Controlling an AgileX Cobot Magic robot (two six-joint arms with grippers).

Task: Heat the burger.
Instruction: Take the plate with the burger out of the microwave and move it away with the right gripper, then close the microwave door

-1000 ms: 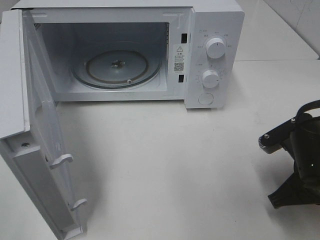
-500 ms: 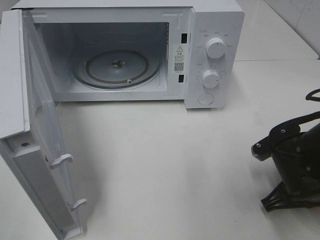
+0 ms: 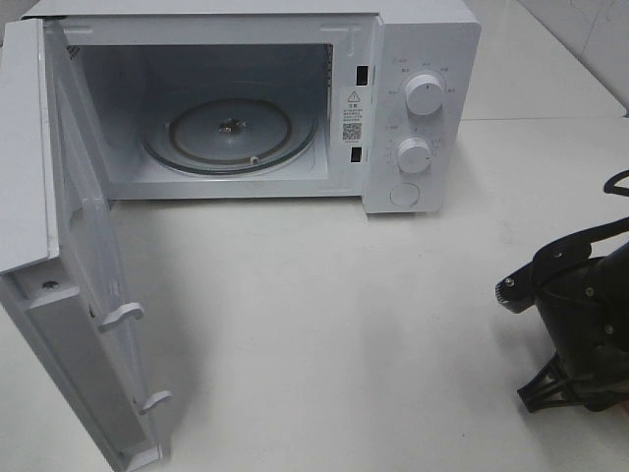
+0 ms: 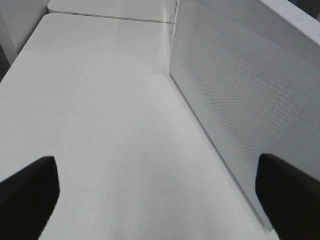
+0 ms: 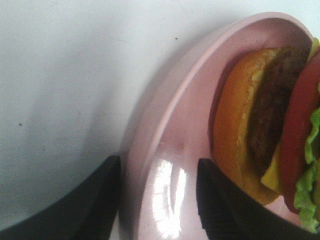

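In the right wrist view the burger point(image 5: 270, 125) lies on a round pink plate point(image 5: 165, 125), showing its orange bun, dark patty, red tomato, yellow cheese and green lettuce. My right gripper point(image 5: 157, 165) is open, its two dark fingers straddling the plate's rim, one outside and one inside, with room on both sides. The exterior high view shows only the right arm point(image 3: 580, 315) at the right edge; burger and plate are hidden there. My left gripper point(image 4: 156, 165) stands open over bare table, nothing between its fingers.
The white microwave point(image 3: 423, 108) stands at the back with its door point(image 3: 69, 295) swung wide open toward the front left. The glass turntable point(image 3: 226, 133) inside is bare. The door's perforated outer face point(image 4: 240, 95) is close beside my left gripper.
In the exterior high view the right arm has sunk lower and shifted slightly left. The microwave and its door have not moved.
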